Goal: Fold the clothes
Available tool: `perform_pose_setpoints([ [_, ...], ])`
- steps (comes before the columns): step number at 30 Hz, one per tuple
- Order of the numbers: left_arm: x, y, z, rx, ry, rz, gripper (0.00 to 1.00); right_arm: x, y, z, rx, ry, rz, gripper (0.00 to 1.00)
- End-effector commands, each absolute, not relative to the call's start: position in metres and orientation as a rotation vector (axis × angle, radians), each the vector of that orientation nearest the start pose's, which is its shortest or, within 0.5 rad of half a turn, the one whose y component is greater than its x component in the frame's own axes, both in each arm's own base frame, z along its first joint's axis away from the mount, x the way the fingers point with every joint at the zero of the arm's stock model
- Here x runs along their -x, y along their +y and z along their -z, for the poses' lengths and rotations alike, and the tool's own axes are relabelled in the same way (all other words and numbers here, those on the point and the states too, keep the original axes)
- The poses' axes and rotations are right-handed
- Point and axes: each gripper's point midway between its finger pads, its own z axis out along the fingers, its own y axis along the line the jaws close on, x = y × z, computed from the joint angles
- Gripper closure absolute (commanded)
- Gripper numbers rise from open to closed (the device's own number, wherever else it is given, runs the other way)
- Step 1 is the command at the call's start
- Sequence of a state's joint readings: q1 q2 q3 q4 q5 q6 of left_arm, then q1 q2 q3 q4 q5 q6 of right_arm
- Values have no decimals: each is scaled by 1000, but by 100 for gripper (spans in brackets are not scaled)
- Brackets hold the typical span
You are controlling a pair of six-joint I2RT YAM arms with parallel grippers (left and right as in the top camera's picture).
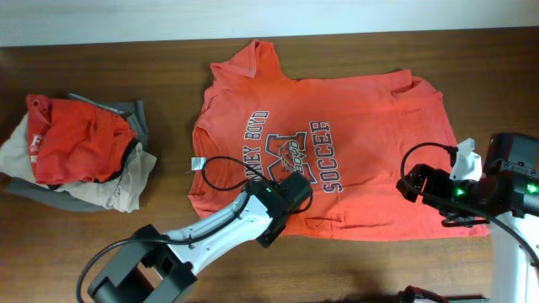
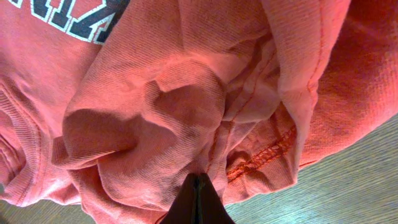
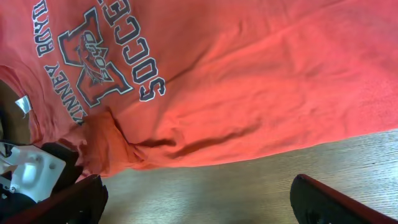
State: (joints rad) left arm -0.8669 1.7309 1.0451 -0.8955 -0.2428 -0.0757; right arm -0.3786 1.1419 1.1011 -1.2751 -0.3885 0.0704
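Note:
The orange-red T-shirt (image 1: 337, 143) lies flat on the table with its navy-and-white print facing up and its collar toward the left. My left gripper (image 1: 286, 200) sits at the shirt's near edge, by a bunched-up fold below the print. In the left wrist view the dark jaws meet at a point, and my left gripper (image 2: 198, 178) is shut on a puckered fold of the T-shirt (image 2: 186, 106). My right gripper (image 1: 411, 182) hovers at the shirt's right near edge. It shows as my right gripper (image 3: 199, 202), open over the T-shirt (image 3: 249, 81), with nothing between its fingers.
A pile of other clothes (image 1: 80, 151), red, beige and grey, sits at the table's left end. The wooden table (image 1: 168, 67) shows around the shirt. The left arm's white body (image 3: 28, 174) appears at the lower left of the right wrist view.

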Motion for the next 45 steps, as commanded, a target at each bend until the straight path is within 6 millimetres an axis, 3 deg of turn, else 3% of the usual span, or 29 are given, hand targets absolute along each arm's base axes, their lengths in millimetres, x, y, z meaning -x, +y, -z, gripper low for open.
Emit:
perform_pose_setpoints([
  [1,-215,-182,-20,-1173,2811,-387,99,-223,-18,-175,-533,2750,-478,1],
  [3,-211,-180,-20,-1182,2828,-386,79,-223,-18,-175,-533,2750,-478,1],
  [5,-206,-183,-19,-1192,2852,-345,49,-223,-18,-175,-533,2750,-478,1],
  [7,-202,-187,-17,-1196,2870,-298,36,-223,-18,-175,-533,2750,-478,1],
  [9,-202,-187,-16,-1193,2866,-294,35,-223,-18,-175,-533,2750,-478,1],
  [13,-200,-185,-6,-1194,2866,-295,38,-223,-18,-175,-533,2750,-478,1],
  [16,-200,-184,-4,-1195,2865,-300,73,-223,-18,-175,-533,2750,-478,1],
  [19,-204,-183,-5,-1188,2848,-328,96,-223,-18,-175,-533,2749,-478,1],
  [20,-205,-183,-6,-1188,2847,-328,99,-223,-18,-175,-533,2749,-478,1],
  [27,-214,-188,-36,-1191,2846,-373,100,-223,-18,-175,-533,2750,-478,1],
  [30,-228,-189,-53,-1172,2802,-433,100,-223,-18,-175,-533,2750,-478,1],
  [32,-247,-185,-65,-1122,2738,-517,100,-223,-18,-175,-533,2750,-478,1],
  [42,-303,-167,-69,-913,2688,-485,100,-225,-19,-176,-529,2741,-474,1],
  [44,-318,-163,-70,-836,2676,-456,92,-225,-19,-176,-529,2741,-474,1],
  [45,-323,-161,-71,-810,2669,-447,82,-225,-19,-176,-529,2741,-474,1],
])
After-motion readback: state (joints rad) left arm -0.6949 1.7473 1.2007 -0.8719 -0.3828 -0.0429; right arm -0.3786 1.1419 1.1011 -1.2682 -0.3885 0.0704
